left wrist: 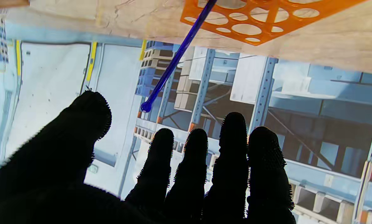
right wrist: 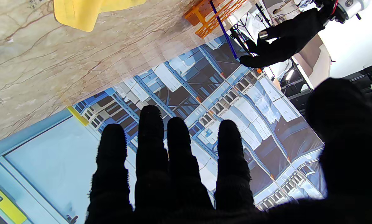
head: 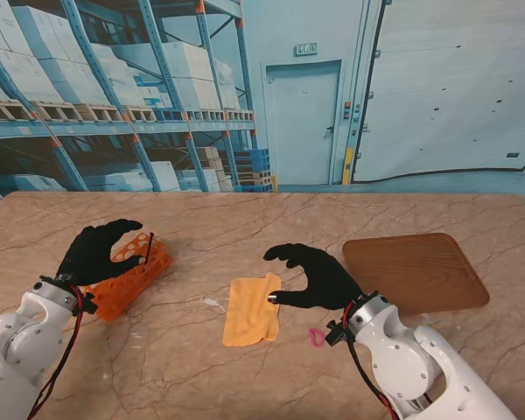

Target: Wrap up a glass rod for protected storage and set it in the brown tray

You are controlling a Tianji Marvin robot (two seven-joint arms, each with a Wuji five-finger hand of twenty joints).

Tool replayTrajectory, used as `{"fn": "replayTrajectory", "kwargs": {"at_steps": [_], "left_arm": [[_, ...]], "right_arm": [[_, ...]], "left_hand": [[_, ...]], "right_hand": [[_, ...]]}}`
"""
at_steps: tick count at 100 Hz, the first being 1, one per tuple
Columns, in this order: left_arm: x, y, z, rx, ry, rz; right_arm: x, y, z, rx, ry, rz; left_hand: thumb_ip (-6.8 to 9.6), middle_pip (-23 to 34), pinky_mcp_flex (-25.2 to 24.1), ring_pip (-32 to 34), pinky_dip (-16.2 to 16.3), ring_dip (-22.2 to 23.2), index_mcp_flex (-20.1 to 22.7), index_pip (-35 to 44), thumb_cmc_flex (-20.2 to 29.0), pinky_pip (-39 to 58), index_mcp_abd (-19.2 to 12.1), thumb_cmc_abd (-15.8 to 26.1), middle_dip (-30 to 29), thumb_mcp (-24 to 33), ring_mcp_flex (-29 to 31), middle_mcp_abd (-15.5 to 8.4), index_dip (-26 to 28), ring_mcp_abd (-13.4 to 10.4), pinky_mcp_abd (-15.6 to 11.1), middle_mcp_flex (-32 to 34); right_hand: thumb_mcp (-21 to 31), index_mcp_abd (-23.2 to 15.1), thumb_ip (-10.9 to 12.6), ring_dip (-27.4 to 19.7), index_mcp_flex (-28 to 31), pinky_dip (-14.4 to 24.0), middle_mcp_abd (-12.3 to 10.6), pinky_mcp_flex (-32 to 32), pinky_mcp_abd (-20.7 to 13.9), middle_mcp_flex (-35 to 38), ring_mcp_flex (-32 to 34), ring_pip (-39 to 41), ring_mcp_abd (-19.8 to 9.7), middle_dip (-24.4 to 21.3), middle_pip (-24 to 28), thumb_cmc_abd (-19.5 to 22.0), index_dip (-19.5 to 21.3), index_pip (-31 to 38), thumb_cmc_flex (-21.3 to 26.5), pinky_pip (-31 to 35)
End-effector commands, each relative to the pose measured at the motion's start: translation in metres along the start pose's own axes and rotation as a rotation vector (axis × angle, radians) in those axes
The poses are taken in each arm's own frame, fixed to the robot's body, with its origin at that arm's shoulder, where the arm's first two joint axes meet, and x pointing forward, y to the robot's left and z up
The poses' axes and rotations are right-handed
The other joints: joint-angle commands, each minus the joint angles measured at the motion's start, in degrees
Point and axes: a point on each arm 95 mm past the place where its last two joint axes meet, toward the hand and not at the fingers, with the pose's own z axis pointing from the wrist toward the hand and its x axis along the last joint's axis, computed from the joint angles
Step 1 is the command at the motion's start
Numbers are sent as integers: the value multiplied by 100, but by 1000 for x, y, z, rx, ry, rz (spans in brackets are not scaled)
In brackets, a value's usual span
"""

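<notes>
A thin blue glass rod (head: 148, 248) stands tilted in an orange perforated rack (head: 131, 273) at the left of the table. My left hand (head: 98, 251) is open just beside the rack, fingers spread near the rod (left wrist: 173, 63) but apart from it. A yellow cloth (head: 252, 309) lies flat mid-table. Over the cloth's right edge my right hand (head: 315, 276) is open, holding nothing. The brown tray (head: 415, 271) sits at the right, bare. In the right wrist view the cloth (right wrist: 86, 11), the rack (right wrist: 215, 15) and the rod (right wrist: 224, 31) show beyond my fingers (right wrist: 148, 137).
A small pink loop, like a rubber band (head: 316, 337), lies on the marble table (head: 245, 223) near my right wrist. A small clear scrap (head: 212, 303) lies left of the cloth. A warehouse backdrop stands behind the table's far edge.
</notes>
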Motion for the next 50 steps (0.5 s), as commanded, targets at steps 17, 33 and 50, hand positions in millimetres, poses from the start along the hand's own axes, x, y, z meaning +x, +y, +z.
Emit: {"fn": "replayTrajectory", "kwargs": {"at_steps": [17, 33, 50], "left_arm": [[-8, 14, 4, -6, -37, 29], [-4, 19, 9, -9, -61, 27], [-3, 24, 17, -25, -68, 33]], "right_arm": [[4, -3, 0, 10, 2, 3], [4, -3, 0, 12, -3, 4], [4, -3, 1, 10, -7, 6]], "left_hand": [[-110, 167, -296, -211, -124, -109, -133, 89, -78, -191, -37, -218, -31, 210, -321, -44, -75, -99, 82, -171], [-133, 249, -755, -661, -454, -453, -73, 187, -59, -912, -77, -282, -3, 328, -714, -97, -67, -187, 134, -82], [-147, 356, -998, -849, -590, -634, 35, 363, -40, -1324, -207, -342, 50, 472, -866, -161, 11, -273, 144, 111]], "right_hand": [[-25, -137, 61, 69, 89, 178, -138, 32, -60, 67, 139, 48, -141, 93, -101, -231, 55, -31, -133, -137], [-28, -130, 63, 78, 117, 187, -125, 35, -48, 84, 155, 57, -138, 99, -99, -203, 59, -30, -127, -137], [-37, -127, 64, 84, 152, 194, -123, 45, -45, 103, 166, 62, -137, 102, -102, -189, 64, -28, -117, -134]]}}
